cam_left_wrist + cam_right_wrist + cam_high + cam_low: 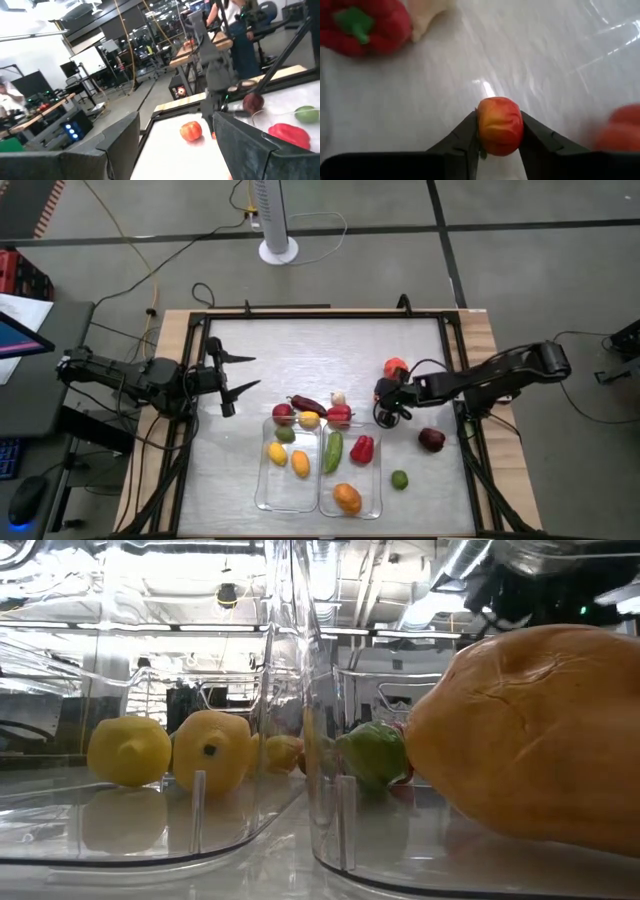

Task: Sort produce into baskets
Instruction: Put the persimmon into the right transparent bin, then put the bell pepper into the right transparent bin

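Observation:
Two clear baskets (268, 480) (372, 490) stand side by side at the table's near middle. The left one holds yellow and green produce (128, 750). In the right one lie a green cucumber (332, 450), a red pepper (362, 448) and an orange fruit (530, 730). My right gripper (385, 402), just right of the baskets' far end, is shut on a small red-and-yellow fruit (500, 125). A red tomato (396, 367) lies just beyond it. My left gripper (238, 374) hangs open above the table's left part. My right gripper pinches the small red-and-yellow fruit by its two opposite sides (482, 127) between its two fingers (465, 137). The fingers slant down from the table's right side. Whether the fruit still rests on the table I cannot tell.
A red pepper (360, 25), a garlic bulb (427, 15), a red chili (308, 404) and a yellow fruit (310, 419) lie at the baskets' far end. A maroon fruit (431, 440) and a green one (399, 479) lie right of the baskets.

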